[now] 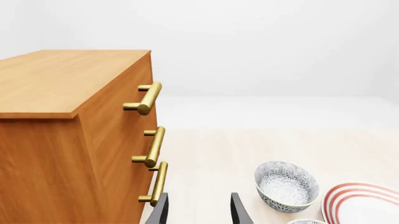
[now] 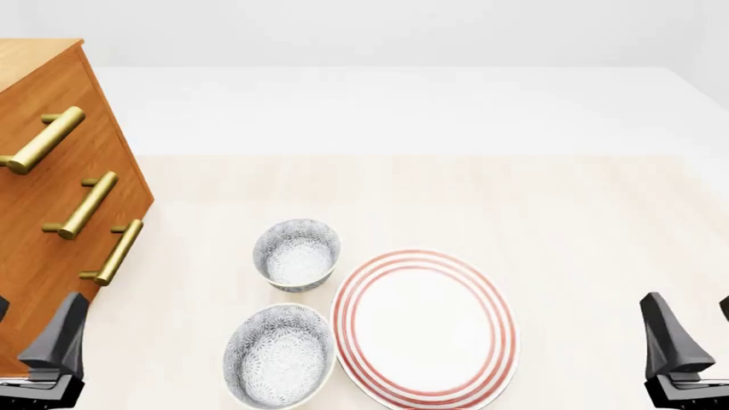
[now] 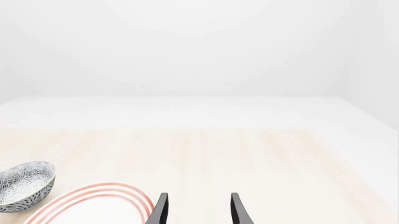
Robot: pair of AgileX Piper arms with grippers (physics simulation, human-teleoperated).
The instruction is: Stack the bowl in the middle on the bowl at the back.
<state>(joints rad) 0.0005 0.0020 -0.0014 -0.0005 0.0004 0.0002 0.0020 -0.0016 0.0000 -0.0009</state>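
The wide, shallow speckled bowl in the middle (image 2: 279,354) sits near the table's front, just left of a plate; only a sliver of its rim (image 1: 307,221) shows in the left wrist view. The narrower, deeper speckled bowl at the back (image 2: 296,254) (image 1: 287,185) (image 3: 25,185) stands upright right behind it. My left gripper (image 2: 29,331) (image 1: 199,212) is open and holds nothing, at the front left beside the cabinet. Far to the right of the plate, my right gripper (image 2: 695,331) (image 3: 199,212) is also open and holds nothing. Neither touches a bowl.
A white plate with red rings (image 2: 424,325) (image 1: 365,203) (image 3: 93,205) lies right of the bowls. A wooden drawer cabinet (image 2: 46,196) (image 1: 56,140) with brass handles (image 1: 149,98) stands at the left, close to my left gripper.
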